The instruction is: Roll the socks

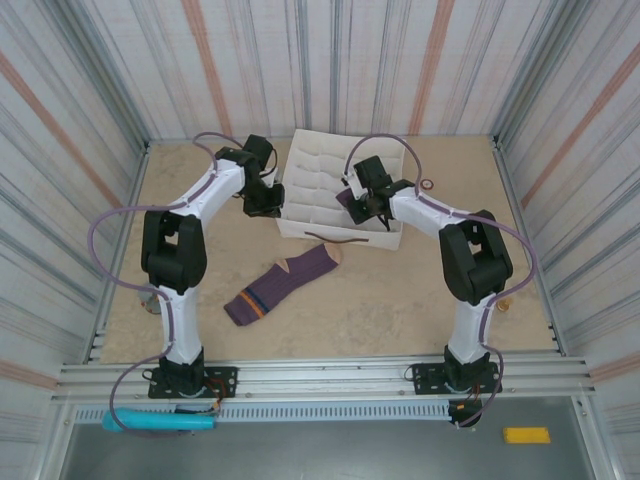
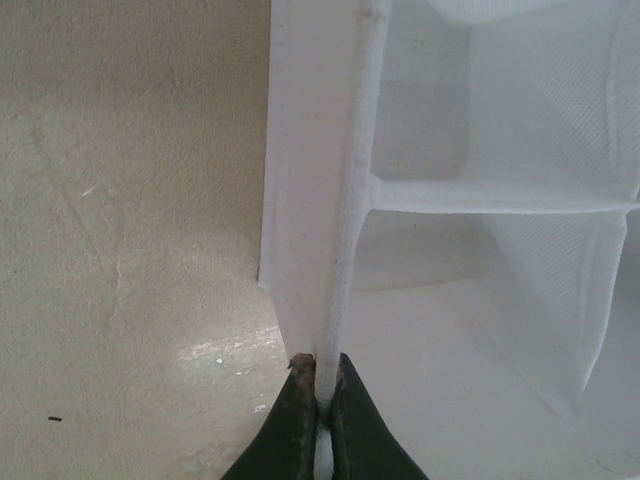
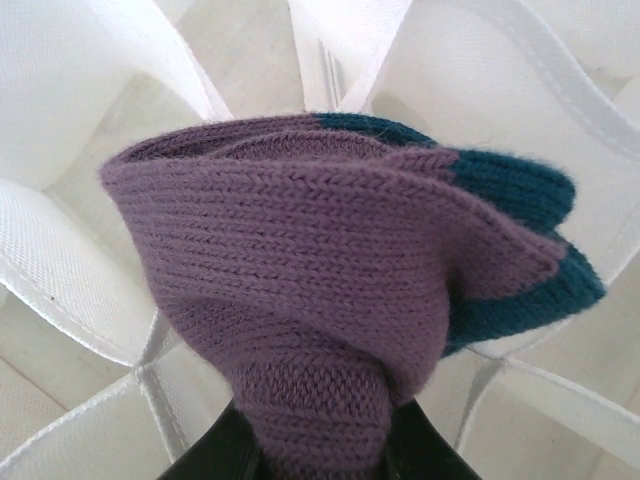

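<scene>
Socks are in two places at this moment, and I go from the left side to the right. The left arm reaches forward and bends inward at the wrist. The left gripper is on the left wall of the white divided box. In the left wrist view its two dark fingers are pressed together on the thin fabric rim, so this arm seems to steady the box. Nearer to the bases, on the table, the striped sock lies flat and not yet rolled. Its peach toe points toward the front wall of the box and is close to it, and no gripper touches it. On the right, the right arm is folded at the elbow and reaches inward over the box. There the right gripper pinches the other sock. In the right wrist view this purple bundle with the teal part is clamped at its lower end and hangs above the white cells. I cannot tell how tight the roll is. I judge the step in hand to be putting this bundled sock into a cell. The next move calls for lowering it straight into one cell and spreading the fingers without dragging the bundle open.
</scene>
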Robot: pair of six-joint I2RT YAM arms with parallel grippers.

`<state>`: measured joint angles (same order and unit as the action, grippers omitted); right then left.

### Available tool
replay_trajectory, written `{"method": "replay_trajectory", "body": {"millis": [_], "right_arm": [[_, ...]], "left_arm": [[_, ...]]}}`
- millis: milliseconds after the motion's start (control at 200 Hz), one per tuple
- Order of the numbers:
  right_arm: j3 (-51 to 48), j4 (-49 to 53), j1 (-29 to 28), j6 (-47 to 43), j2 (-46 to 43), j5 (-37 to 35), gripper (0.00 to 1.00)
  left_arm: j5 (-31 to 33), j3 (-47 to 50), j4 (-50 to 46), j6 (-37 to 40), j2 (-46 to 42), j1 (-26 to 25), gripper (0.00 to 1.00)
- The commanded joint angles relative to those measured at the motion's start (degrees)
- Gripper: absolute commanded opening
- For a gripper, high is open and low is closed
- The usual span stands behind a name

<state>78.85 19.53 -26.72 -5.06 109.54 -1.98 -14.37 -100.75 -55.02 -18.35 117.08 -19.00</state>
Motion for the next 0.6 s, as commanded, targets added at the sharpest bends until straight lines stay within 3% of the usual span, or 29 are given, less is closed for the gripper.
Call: {"method": "replay_trajectory", "body": {"millis": [0,225,596], "right_arm": [[-1.1,2.0,-0.1,-0.2,-2.8,-1.1,0.00],[7.8,18.4,-0.3,-1.0,1.9,1.2,0.00],[12.1,29.6,-0.4,-0.9,7.9,1.7,0.00]], "left_arm": [[0.6,1.2,-0.6,-2.0,1.1,0.8,0.00],[1.5,0.8,-0.9,-2.3,1.2,0.9,0.00],[1.7,0.0,-1.5,-2.7,1.7,1.0,0.00]]}}
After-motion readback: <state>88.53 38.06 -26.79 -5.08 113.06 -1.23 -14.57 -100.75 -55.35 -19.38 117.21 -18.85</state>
